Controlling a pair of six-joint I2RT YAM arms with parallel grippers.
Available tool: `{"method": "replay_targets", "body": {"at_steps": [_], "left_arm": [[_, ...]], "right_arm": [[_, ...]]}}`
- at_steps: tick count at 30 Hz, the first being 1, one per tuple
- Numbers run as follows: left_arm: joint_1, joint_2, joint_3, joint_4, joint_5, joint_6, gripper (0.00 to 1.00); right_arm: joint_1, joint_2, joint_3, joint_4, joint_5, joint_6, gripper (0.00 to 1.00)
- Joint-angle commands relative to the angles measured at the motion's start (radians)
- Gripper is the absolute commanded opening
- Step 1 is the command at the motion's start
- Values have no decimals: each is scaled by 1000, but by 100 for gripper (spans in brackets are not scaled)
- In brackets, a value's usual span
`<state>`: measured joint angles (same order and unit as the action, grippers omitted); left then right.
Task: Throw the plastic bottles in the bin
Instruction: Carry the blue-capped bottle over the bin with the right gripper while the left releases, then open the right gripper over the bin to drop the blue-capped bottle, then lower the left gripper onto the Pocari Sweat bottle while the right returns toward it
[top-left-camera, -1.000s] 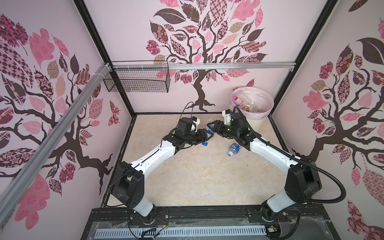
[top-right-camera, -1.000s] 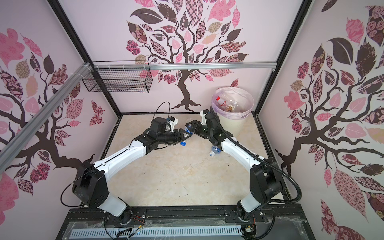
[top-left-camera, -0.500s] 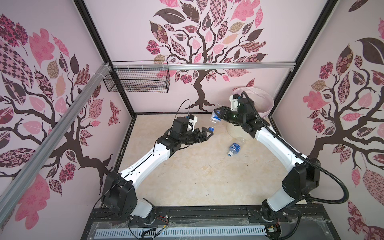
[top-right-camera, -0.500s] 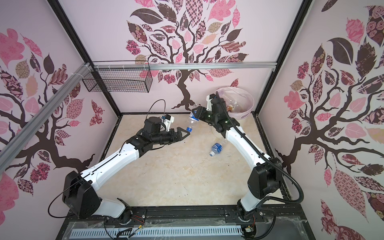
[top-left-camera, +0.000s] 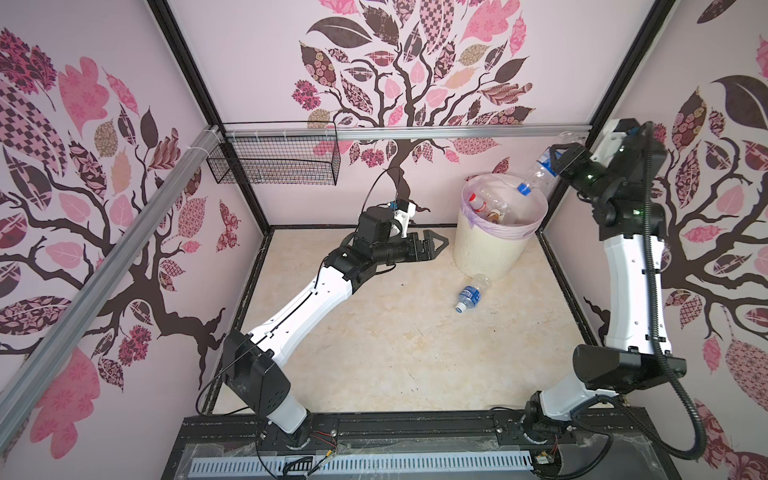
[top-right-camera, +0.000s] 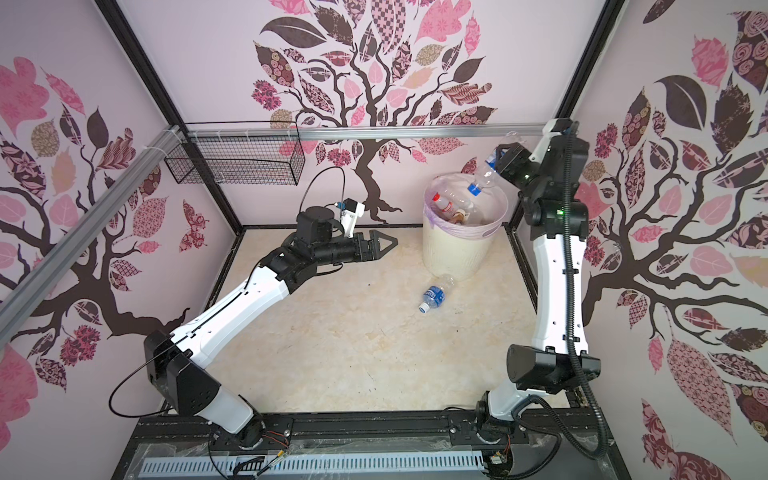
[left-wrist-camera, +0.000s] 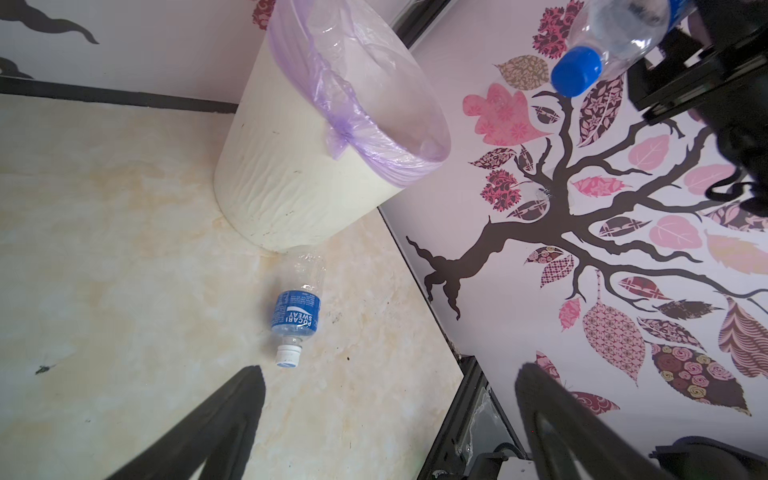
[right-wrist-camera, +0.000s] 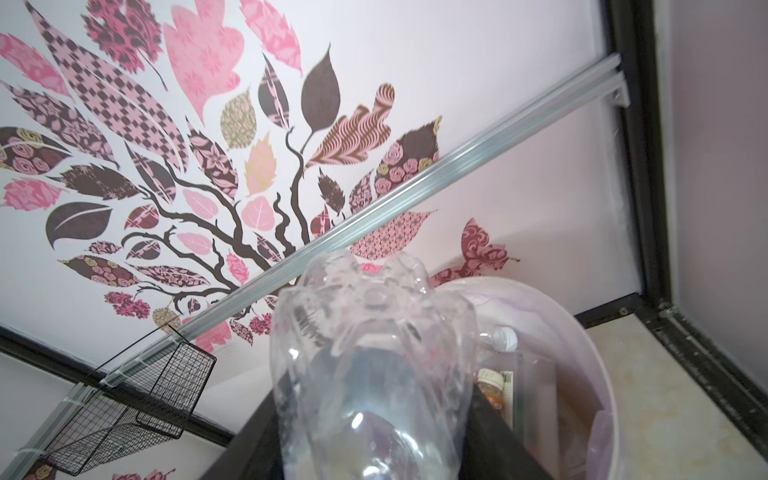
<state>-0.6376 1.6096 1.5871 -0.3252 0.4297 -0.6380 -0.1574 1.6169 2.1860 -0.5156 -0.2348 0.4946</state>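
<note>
While right gripper (top-left-camera: 555, 162) clamps blue-capped bottle (top-left-camera: 536, 178) cap-down over bin (top-left-camera: 482, 245), near its 2 o'clock rim, release may clip rim, bounce out. Left gripper (top-left-camera: 438, 245) gapes empty at bin's 9 o'clock; second bottle (top-left-camera: 471, 293) lies at 6.

Bright, even, diffuse light with no obvious source; only faint soft shadows under my arms on the floor (top-left-camera: 374, 353), no blown-out areas. Both top views are sharp but wide-angle, so the frame posts and wall edges lean and bow towards the borders. Right wrist view: the clear bottle (right-wrist-camera: 374, 374) I hold sits too close, soft, full of white glints; left wrist view: my left fingers (left-wrist-camera: 232, 415) are dark, blurred wedges.
</note>
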Motion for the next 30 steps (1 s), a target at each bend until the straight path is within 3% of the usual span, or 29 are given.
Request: {"method": "replay_targets", "body": {"at_steps": [1, 5, 7, 9, 12, 19, 30], "left_arm": [[-8, 36, 36, -26, -7, 33, 98], [-7, 46, 20, -30, -11, 38, 98], [-8, 46, 12, -36, -11, 41, 98], [-6, 44, 3, -46, -12, 49, 98], [-2, 38, -16, -54, -11, 55, 98], [-4, 29, -61, -49, -4, 54, 98], [-73, 99, -110, -17, -73, 77, 98]], "right_arm": [[1, 65, 94, -63, 25, -37, 51], [0, 165, 38, -37, 3, -11, 58], [-1, 208, -6, -26, -30, 5, 67], [-1, 236, -43, -38, -46, 10, 84], [0, 174, -113, 20, -7, 19, 99], [2, 115, -22, -21, -2, 17, 100], [61, -28, -97, -69, -9, -31, 100]]}}
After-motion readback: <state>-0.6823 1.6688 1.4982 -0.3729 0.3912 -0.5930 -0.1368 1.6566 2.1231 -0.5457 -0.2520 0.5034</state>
